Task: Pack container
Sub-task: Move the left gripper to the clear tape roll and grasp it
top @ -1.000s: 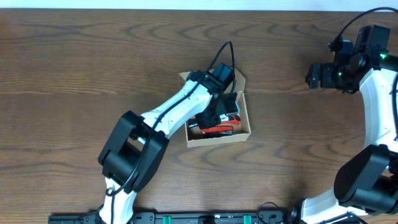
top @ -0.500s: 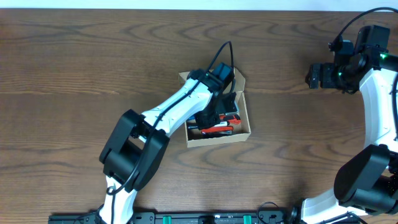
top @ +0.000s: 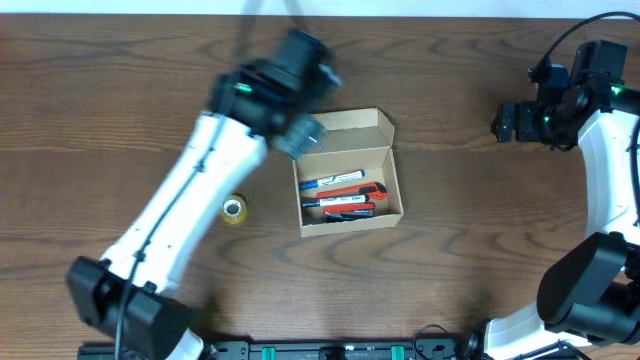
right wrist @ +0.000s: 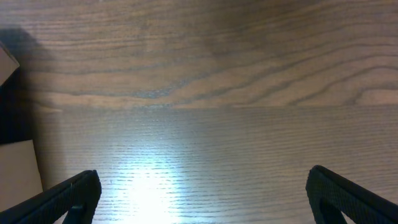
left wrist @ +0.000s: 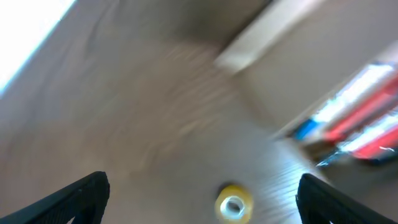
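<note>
Nearest me, a yellow tape roll (top: 234, 209) lies on the dark wood table (top: 100, 120), then the open container (top: 350, 222) mid-table holding markers (top: 340, 195), my blurred left gripper (top: 305, 135) spread wide by its far-left corner, and my right gripper (top: 503, 122) equally wide, well off right.

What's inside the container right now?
The container holds a pile of pens or markers, with blue, red and black parts showing. The strip beside the lid is bare cardboard. Whatever lies beneath the pile is covered.
</note>
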You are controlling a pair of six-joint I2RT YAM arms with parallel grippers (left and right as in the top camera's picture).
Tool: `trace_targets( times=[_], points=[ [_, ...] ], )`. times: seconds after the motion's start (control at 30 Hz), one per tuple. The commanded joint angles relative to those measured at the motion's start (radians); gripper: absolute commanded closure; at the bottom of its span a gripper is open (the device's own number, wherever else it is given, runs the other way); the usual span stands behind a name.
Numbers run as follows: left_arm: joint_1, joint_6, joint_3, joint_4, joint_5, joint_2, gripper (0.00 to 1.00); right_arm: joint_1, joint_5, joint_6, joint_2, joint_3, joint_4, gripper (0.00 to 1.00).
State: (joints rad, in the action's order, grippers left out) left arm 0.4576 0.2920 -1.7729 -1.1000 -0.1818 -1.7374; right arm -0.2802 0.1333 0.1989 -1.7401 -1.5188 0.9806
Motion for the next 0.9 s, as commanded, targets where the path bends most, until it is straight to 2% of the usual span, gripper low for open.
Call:
trace_targets(
  times=[0.0, 0.13, 0.27, 0.6, 0.87],
  points=[
    [-0.145, -0.219, 0.005, -0.054, -0.031, -0.011, 0.05, -0.007, -0.005, -0.011, -0.001, 0.003, 0.004, 0.01],
    [-0.304, -0.239, 0.050, -0.080, 0.072, -0.011, 0.01, -0.007, -0.002, -0.011, -0.001, 0.003, 0.003, 0.01],
    [-0.378, -0.220, 0.145, -0.040, 0.146, 0.005, 0.02, -0.007, -0.002, -0.011, -0.001, 0.003, 0.004, 0.01],
    [-0.369, -0.315, 0.586, 0.228, 0.157, 0.174, 0.04, -0.007, -0.002, -0.011, -0.001, 0.003, 0.004, 0.01],
    [-0.374, -0.380, 0.788, 0.331, 0.158, 0.178, 0.04, -0.007, -0.002, -0.011, -0.001, 0.003, 0.005, 0.01]
  ],
)
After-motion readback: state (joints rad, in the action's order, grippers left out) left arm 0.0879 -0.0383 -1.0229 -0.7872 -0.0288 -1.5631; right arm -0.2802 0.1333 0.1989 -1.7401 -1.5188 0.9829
